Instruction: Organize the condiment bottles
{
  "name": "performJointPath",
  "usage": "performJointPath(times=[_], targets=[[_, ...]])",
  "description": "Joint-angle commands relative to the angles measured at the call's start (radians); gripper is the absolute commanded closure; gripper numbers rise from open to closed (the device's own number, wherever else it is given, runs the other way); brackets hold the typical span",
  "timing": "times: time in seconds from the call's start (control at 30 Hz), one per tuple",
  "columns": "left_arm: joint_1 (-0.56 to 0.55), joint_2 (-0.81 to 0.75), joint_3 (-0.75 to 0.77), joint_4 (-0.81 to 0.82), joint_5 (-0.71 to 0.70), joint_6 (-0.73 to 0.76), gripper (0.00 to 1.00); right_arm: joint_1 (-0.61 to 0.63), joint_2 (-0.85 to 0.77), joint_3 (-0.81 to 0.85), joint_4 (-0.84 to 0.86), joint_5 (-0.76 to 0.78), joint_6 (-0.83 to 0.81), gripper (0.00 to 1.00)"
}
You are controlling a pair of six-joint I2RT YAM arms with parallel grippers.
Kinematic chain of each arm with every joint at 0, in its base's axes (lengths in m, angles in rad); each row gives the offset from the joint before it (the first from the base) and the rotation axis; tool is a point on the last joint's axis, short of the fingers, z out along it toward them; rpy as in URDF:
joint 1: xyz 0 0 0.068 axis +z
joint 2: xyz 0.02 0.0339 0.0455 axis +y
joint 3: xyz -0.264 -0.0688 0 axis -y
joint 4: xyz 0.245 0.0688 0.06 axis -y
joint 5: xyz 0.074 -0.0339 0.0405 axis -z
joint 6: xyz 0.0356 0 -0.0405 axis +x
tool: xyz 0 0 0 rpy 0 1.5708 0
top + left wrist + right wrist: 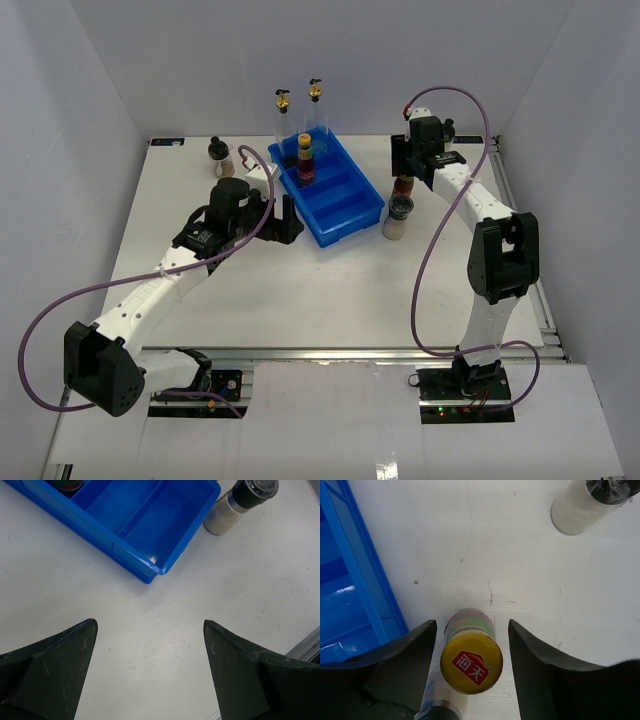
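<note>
A dark red sauce bottle point(471, 662) with a yellow cap stands on the table between the fingers of my right gripper point(472, 625), just right of the blue tray point(355, 580). A narrow gap shows on each side of the cap, so the jaws are open around it. Another sauce bottle point(305, 160) stands in the tray's second compartment from the far end. Two tall clear bottles point(282, 115) stand in the tray's far compartment. One black-capped jar point(398, 215) stands right of the tray's near end, another jar point(220, 155) at the back left. My left gripper point(150, 625) is open over bare table near the tray's corner point(155, 570).
The tray's two nearest compartments point(150, 525) hold nothing. The jar point(235, 510) stands just past the tray's near right corner. The table's metal edge rail point(305, 647) runs close to my left gripper's right finger.
</note>
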Motion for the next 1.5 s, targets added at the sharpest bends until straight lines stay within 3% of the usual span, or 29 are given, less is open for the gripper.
performJointPath(times=[0.0, 0.17, 0.2, 0.23, 0.6, 0.87, 1.03, 1.47], targets=[[-0.004, -0.008, 0.031, -0.014, -0.002, 0.010, 0.02, 0.000, -0.026, -0.012, 0.024, 0.009, 0.027, 0.42], [-0.004, -0.015, 0.028, -0.008, 0.002, 0.007, 0.02, 0.000, -0.014, 0.001, 0.016, 0.034, 0.007, 0.72], [-0.004, -0.015, 0.027, -0.009, 0.000, 0.007, 0.02, 0.000, -0.010, 0.013, 0.009, 0.040, -0.003, 0.87], [-0.004, -0.015, 0.028, -0.010, -0.001, 0.007, 0.02, 0.000, -0.006, 0.031, 0.000, 0.054, -0.011, 0.92], [-0.004, -0.033, 0.022, -0.006, -0.047, 0.007, 0.02, 0.003, -0.030, 0.287, -0.029, 0.092, -0.101, 0.92], [-0.004, -0.152, -0.030, 0.059, -0.161, -0.009, 0.02, 0.089, -0.084, 0.288, 0.209, 0.101, -0.205, 0.92], [-0.004, -0.143, -0.023, 0.049, -0.163, -0.013, 0.02, 0.141, -0.075, 0.300, 0.335, 0.096, -0.177, 0.92], [-0.004, -0.159, -0.029, 0.050, -0.165, -0.013, 0.02, 0.281, 0.113, 0.432, 0.482, 0.064, -0.223, 0.92]])
